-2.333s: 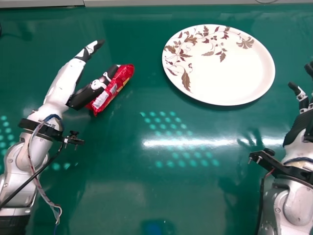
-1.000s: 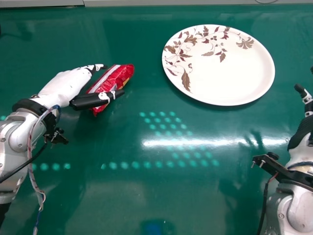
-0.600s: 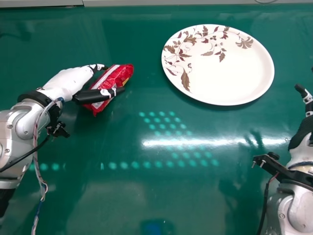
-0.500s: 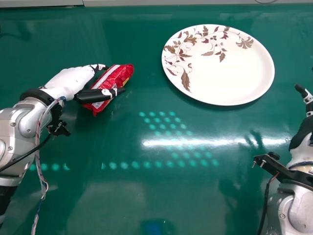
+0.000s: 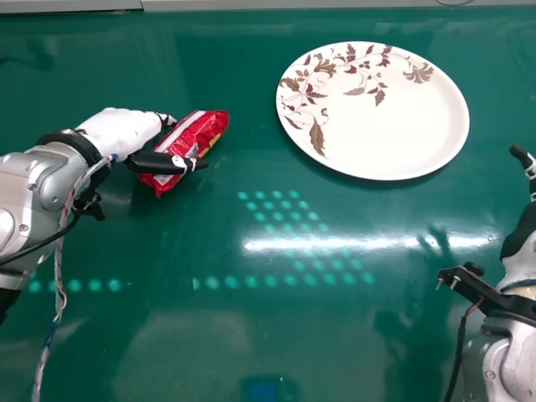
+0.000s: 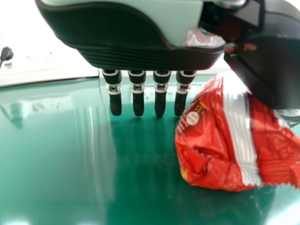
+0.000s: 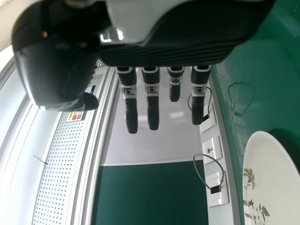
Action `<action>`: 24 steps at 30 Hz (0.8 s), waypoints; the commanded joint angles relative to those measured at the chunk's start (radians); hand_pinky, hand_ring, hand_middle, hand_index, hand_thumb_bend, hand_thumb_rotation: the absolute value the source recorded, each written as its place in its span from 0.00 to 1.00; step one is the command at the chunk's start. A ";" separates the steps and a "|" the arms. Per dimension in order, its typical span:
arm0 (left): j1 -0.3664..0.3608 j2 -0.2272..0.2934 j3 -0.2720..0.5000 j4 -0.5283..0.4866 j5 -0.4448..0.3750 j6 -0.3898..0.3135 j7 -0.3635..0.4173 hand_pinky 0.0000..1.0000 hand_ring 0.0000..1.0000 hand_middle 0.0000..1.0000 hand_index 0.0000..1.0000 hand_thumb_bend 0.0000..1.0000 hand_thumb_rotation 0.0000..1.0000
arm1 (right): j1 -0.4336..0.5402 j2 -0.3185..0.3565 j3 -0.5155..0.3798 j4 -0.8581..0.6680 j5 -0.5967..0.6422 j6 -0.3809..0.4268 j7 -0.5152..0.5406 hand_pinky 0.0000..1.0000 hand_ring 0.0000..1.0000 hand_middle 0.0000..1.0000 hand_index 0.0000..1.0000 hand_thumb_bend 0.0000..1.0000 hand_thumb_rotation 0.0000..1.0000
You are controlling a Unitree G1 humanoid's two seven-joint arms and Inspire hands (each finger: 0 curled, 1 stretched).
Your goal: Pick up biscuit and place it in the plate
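Note:
My left hand [image 5: 126,134] is at the left of the head view, its fingers at the far side of the red biscuit packet [image 5: 201,130] and its thumb across the packet's near side. In the left wrist view the left hand [image 6: 160,101] has its fingers straight, with the packet [image 6: 211,140] between them and the thumb. The packet lies on the table. A white plate [image 5: 394,126] with brown leaf patterns rests farther right. My right hand [image 5: 521,230] is at the right edge, open; the right wrist view shows the right hand [image 7: 153,108] with straight fingers and nothing held.
The green table [image 5: 276,335] stretches between the two arms, with light reflections on it. Along its far side runs a pale edge [image 5: 251,8]. A wall with sockets [image 7: 213,150] and a cable stands beyond in the right wrist view.
My left hand has swung from pointing away to lying at the packet, its thumb now across the near side, and has lately drawn back slightly left. The right arm has shifted a little. The plate has stayed put.

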 commanded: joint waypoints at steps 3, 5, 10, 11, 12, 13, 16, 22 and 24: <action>-0.016 0.042 -0.053 0.017 0.054 -0.045 -0.060 0.90 0.93 0.95 0.94 1.00 0.43 | 0.016 0.005 -0.006 -0.029 -0.001 0.015 -0.003 0.72 0.78 0.79 0.74 0.51 0.24; -0.039 0.062 -0.078 0.028 0.083 -0.086 -0.082 0.87 0.92 0.93 0.92 0.96 0.40 | 0.016 0.005 -0.009 -0.029 -0.001 0.018 -0.004 0.73 0.79 0.80 0.74 0.50 0.24; -0.105 0.096 -0.149 0.066 0.192 -0.201 -0.088 0.77 0.83 0.84 0.83 0.96 0.37 | 0.017 0.002 -0.010 -0.025 -0.001 0.012 0.001 0.73 0.79 0.80 0.75 0.51 0.26; -0.113 0.096 -0.155 0.075 0.203 -0.216 -0.091 0.75 0.81 0.81 0.80 0.94 0.32 | 0.017 0.003 -0.009 -0.027 -0.002 0.013 0.000 0.73 0.79 0.80 0.74 0.50 0.26; -0.120 0.097 -0.161 0.083 0.212 -0.234 -0.090 0.75 0.80 0.79 0.78 0.93 0.30 | 0.018 0.006 -0.008 -0.029 -0.003 0.014 -0.002 0.73 0.79 0.80 0.74 0.50 0.25; -0.124 0.097 -0.163 0.091 0.212 -0.250 -0.089 0.73 0.78 0.76 0.76 0.93 0.28 | 0.018 0.008 -0.007 -0.030 -0.003 0.015 -0.003 0.73 0.79 0.80 0.74 0.50 0.25; -0.125 0.085 -0.148 0.099 0.175 -0.268 -0.110 0.76 0.73 0.72 0.68 0.82 0.06 | 0.020 0.012 -0.004 -0.033 0.000 0.014 -0.005 0.73 0.79 0.80 0.74 0.49 0.24; -0.091 0.099 -0.128 0.138 0.146 -0.379 0.091 0.43 0.46 0.51 0.65 0.56 0.00 | 0.022 0.019 -0.004 -0.029 0.010 -0.001 -0.005 0.73 0.78 0.78 0.73 0.48 0.21; -0.086 0.101 -0.124 0.165 0.139 -0.424 0.176 0.38 0.42 0.49 0.63 0.54 0.00 | 0.023 0.019 -0.005 -0.026 0.011 -0.004 -0.006 0.72 0.78 0.78 0.73 0.47 0.20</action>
